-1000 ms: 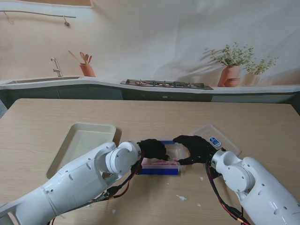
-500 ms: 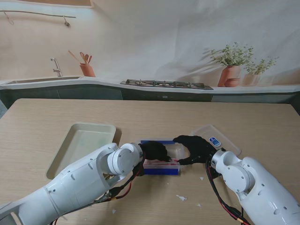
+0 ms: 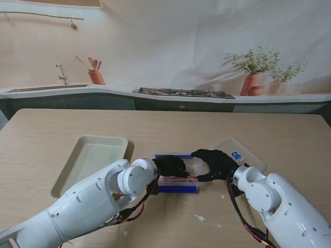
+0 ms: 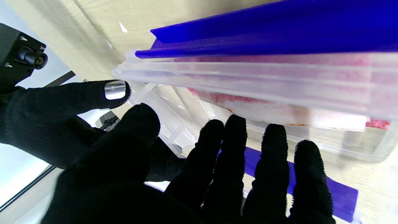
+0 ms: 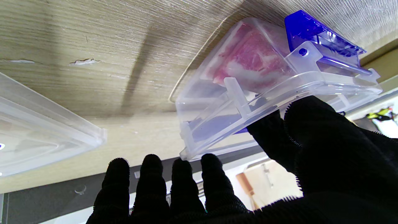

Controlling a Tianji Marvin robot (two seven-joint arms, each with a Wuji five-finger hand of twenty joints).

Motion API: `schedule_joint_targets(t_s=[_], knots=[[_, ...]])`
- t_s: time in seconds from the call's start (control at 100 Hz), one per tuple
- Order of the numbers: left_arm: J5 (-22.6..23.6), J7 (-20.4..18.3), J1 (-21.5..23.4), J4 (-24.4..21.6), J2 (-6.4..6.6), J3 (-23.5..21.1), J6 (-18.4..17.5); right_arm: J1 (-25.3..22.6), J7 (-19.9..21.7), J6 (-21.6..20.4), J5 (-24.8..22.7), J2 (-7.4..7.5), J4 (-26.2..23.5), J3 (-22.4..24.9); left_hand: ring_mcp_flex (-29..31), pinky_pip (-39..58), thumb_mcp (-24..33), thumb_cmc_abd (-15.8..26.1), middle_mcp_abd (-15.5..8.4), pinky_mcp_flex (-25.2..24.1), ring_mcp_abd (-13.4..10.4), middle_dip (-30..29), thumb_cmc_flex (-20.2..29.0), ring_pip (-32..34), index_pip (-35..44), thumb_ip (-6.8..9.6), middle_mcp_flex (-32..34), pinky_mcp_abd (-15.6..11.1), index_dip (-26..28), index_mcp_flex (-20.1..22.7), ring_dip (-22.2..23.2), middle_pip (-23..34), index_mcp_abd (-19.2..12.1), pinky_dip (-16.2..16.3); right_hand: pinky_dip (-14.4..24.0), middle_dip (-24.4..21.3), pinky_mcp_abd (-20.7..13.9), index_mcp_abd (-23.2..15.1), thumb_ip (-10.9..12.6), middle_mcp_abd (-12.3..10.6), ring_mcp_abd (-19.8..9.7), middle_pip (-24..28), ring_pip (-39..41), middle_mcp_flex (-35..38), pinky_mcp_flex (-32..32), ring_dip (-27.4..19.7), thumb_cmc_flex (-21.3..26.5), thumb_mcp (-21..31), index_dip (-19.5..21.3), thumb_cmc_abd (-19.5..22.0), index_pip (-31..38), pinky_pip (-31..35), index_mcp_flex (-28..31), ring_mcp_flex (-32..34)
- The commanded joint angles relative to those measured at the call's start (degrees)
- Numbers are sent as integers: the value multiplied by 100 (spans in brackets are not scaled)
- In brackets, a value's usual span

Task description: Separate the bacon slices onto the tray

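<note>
Bracing the clear plastic bacon box with blue clips (image 3: pixel 178 175), right hand (image 3: pixel 214 164) rests open against its end wall; left hand (image 3: pixel 169 165), fingers (image 4: pixel 273 146) apart, reaches for pink bacon slices (image 5: pixel 248 59).

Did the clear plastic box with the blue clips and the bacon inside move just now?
No. The clear plastic box with blue clips sits in the same spot between the pale tray and the clear lid as before.

right hand (image 5: pixel 311 161) thumb seemingly touching clear box (image 5: pixel 248 102), bacon (image 5: pixel 248 59) inside
</note>
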Motion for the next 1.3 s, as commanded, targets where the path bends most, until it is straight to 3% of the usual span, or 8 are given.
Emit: schedule_joint_targets(t_s=[0.0, 0.22, 0.36, 0.57, 0.72, 1.02, 1.29], knots=[[30, -68, 51, -138, 18, -30, 16, -33, 104, 18, 3, -36, -15, -30, 116, -50, -70, 114, -251, -66, -61, 181, -40, 73, 113, 163, 157, -96, 44, -76, 167, 208, -31, -54, 129, 50, 5, 39, -98, -108, -176, 127, 21, -44, -5, 35, 105, -38, 91, -28, -20, 26, 8, -169], [89, -102, 52, -247, 41, -5, 151, -23, 118, 31, 16, -35, -10, -43, 224, 34, -56, 83, -210, 39, -2, 321, -62, 171, 89, 159, 225, -91, 29, -31, 226, 167, 31, -24, 132, 47, -4, 43, -96, -107, -178, 124, 23, -48, -3, 36, 111, -40, 92, -21, -16, 26, 8, -167], [-5, -116, 35, -236, 9, 20, 266, -13, 136, 38, 23, -33, -6, -56, 553, 233, -8, 21, -116, 260, 201, 282, -37, 259, 69, 165, 345, -96, 13, 45, 233, 147, 129, 61, 134, 47, 1, 36, -96, -108, -177, 124, 26, -45, 2, 38, 113, -45, 92, -22, -14, 27, 9, -168], [-48, 40, 175, -319, -29, -72, 451, -19, 121, 40, 29, -36, -2, -49, 1068, 345, 413, -372, -135, 621, 348, 612, -96, 566, 48, 161, 404, 218, 6, 59, 315, 526, 204, 161, 137, 46, 1, 18, -95, -108, -176, 123, 32, -42, 12, 41, 118, -41, 93, -22, -8, 29, 14, -167], [-45, 171, 248, -366, -61, -130, 544, -13, 128, 47, 39, -36, 2, -59, 1376, 352, 752, -718, -131, 678, 237, 824, -131, 1155, 74, 150, 422, 347, 19, 55, 689, 646, 246, 201, 138, 46, 2, 15, -95, -106, -174, 124, 33, -44, 15, 41, 123, -42, 95, -23, -3, 28, 12, -167], [94, 195, 277, -510, -33, -151, 619, -6, 134, 49, 38, -34, 10, -68, 1859, 345, 1484, -1392, -99, 887, -16, 871, -133, 1593, 171, 89, 701, 492, 61, 204, 983, 755, 379, 217, 139, 46, 0, 6, -95, -103, -168, 123, 41, -44, 20, 46, 125, -32, 96, -27, 3, 28, 8, -169], [192, 103, 205, -526, -2, -64, 713, -2, 125, 49, 35, -36, 18, -71, 2206, 338, 1794, -1555, -226, 1021, -186, 1024, 15, 1869, 335, 59, 1077, 482, 123, 554, 1157, 997, 236, 219, 141, 43, 3, -30, -96, -103, -173, 118, 43, -44, 20, 47, 128, -29, 102, -25, 13, 26, 9, -170]])
